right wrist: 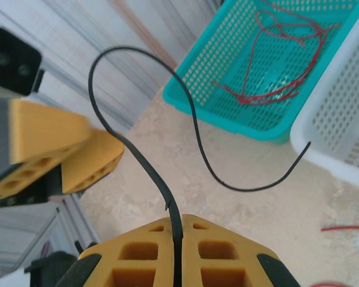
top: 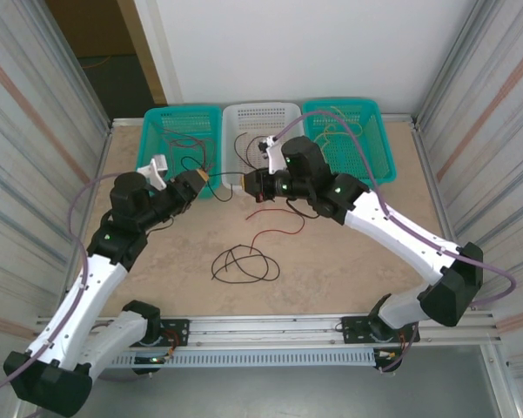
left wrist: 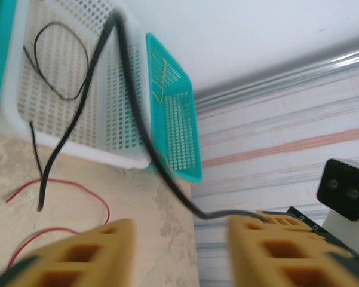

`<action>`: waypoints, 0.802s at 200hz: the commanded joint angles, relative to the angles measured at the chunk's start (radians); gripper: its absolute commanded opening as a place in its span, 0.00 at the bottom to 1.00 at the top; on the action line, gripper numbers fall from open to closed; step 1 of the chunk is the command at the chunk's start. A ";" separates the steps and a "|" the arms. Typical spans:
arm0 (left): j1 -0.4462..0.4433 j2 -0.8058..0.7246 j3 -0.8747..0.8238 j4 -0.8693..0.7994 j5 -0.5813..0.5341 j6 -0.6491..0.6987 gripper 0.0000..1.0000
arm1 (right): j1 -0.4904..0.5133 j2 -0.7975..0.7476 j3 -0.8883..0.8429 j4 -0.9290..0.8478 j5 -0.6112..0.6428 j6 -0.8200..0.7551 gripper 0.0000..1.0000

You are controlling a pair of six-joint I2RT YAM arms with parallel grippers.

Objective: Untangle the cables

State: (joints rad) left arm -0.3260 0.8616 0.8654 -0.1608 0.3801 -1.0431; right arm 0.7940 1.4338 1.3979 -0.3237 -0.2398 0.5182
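A black cable [right wrist: 144, 164] runs up out of my right gripper [right wrist: 178, 222], which is shut on it, and loops away over the table. In the top view the right gripper [top: 251, 183] faces my left gripper [top: 200, 180] in front of the baskets, and the black cable [top: 227, 179] spans the short gap between them. My left gripper [left wrist: 179, 251] is open. The same black cable [left wrist: 140, 128] rests against the tip of one of its fingers [left wrist: 275, 242] without being clamped. A red cable [top: 274, 231] and a coiled black cable [top: 244, 264] lie on the table.
Three baskets line the back edge. The left teal basket [top: 161, 131] holds red cables, the white basket [top: 283, 113] a black one, and the right teal basket [top: 378, 148] yellow ones. Corrugated walls close in both sides.
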 commanded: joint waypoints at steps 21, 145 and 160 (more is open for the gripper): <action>0.005 0.031 0.132 -0.071 -0.009 0.131 0.67 | -0.071 0.088 0.232 -0.091 0.020 -0.107 0.00; -0.038 -0.043 -0.125 -0.424 -0.066 0.248 0.64 | -0.251 0.512 0.636 -0.341 0.112 -0.235 0.33; -0.072 -0.022 -0.181 -0.427 -0.087 0.231 0.63 | -0.247 0.507 0.623 -0.344 0.113 -0.223 0.53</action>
State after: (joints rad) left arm -0.3561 0.8242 0.7544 -0.5194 0.3313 -0.8116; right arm 0.5407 1.9381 1.9865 -0.6041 -0.1486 0.2955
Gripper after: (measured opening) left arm 0.638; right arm 0.377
